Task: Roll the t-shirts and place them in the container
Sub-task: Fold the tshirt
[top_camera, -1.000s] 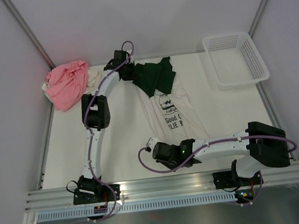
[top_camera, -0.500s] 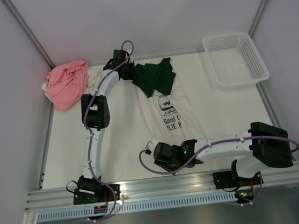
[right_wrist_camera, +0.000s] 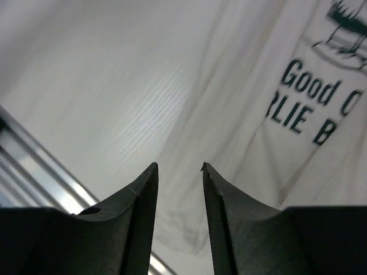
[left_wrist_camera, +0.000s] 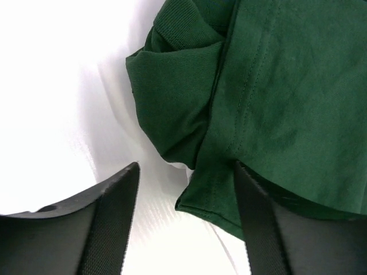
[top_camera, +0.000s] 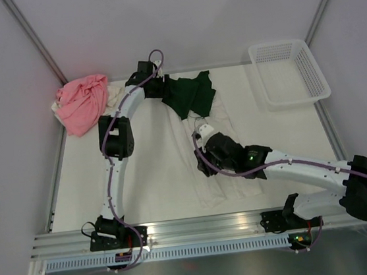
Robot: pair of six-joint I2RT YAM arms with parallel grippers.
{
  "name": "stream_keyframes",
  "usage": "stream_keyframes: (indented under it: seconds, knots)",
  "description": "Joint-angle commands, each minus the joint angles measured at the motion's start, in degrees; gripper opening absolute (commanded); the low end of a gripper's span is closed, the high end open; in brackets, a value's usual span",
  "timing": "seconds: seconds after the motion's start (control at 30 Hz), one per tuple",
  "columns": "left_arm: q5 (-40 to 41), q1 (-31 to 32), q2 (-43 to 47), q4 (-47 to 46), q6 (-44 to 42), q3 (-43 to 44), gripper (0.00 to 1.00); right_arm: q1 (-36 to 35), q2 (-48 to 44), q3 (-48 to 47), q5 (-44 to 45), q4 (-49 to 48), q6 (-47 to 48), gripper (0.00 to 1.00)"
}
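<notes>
A white t-shirt with black print (top_camera: 222, 187) (right_wrist_camera: 258, 132) lies stretched out lengthwise in the middle of the table. Its dark green sleeves lie folded in across its far end. My left gripper (top_camera: 163, 90) (left_wrist_camera: 186, 166) is open at the green sleeves' left edge. A hem corner lies between its fingers, unclamped. My right gripper (top_camera: 202, 142) (right_wrist_camera: 178, 167) hovers open over the white shirt, with nothing between its fingers. A pink t-shirt (top_camera: 82, 106) is heaped in the far left corner on a cream one (top_camera: 116, 95).
A white mesh basket (top_camera: 289, 72) stands at the far right corner. Grey walls close in the table on the left, right and back. An aluminium rail (top_camera: 207, 224) (right_wrist_camera: 34, 149) runs along the near edge by the arm bases.
Both grippers have opened. The right one let go of the white shirt's near hem and swung up and away over the shirt's middle. The left one released the shirt's green sleeve and stayed put.
</notes>
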State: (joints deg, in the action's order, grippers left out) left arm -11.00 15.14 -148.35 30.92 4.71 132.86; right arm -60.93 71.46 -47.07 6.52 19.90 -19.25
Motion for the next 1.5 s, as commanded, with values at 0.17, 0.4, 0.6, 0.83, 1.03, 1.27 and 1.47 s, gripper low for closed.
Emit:
stream_keyframes:
  seconds: [0.17, 0.4, 0.6, 0.83, 1.03, 1.27, 1.47]
  knots:
    - [0.28, -0.11, 10.09, -0.86, -3.74, -2.51, 0.81, 19.69, 14.29, -14.61, 0.78, -16.38, -3.86, 0.37]
    - [-1.46, -0.28, 19.58, 1.78, -6.88, -13.29, 0.8, 28.67, 38.36, -35.24, -5.47, -17.45, -9.93, 0.36]
    - [-6.04, -0.28, 29.17, 3.61, -9.19, -26.84, 0.77, 29.02, 48.76, -44.16, -4.41, -14.8, -11.16, 0.47]
    - [-6.4, -0.28, 30.84, 5.56, -10.25, -32.31, 0.77, 29.11, 53.6, -44.43, -6.09, -15.24, -10.55, 0.48]
    - [-6.75, -0.28, 30.58, 6.17, -9.81, -32.49, 0.76, 29.2, 56.42, -44.51, -5.91, -14.8, -10.37, 0.46]
    - [-6.49, -0.28, 31.11, 6.26, -10.25, -32.4, 0.76, 29.11, 55.37, -43.64, -5.65, -16.12, -10.55, 0.13]
    - [-6.49, -0.28, 30.93, 6.44, -10.69, -32.4, 0.76, 29.2, 52.21, -43.28, -3.72, -15.51, -9.06, 0.0]
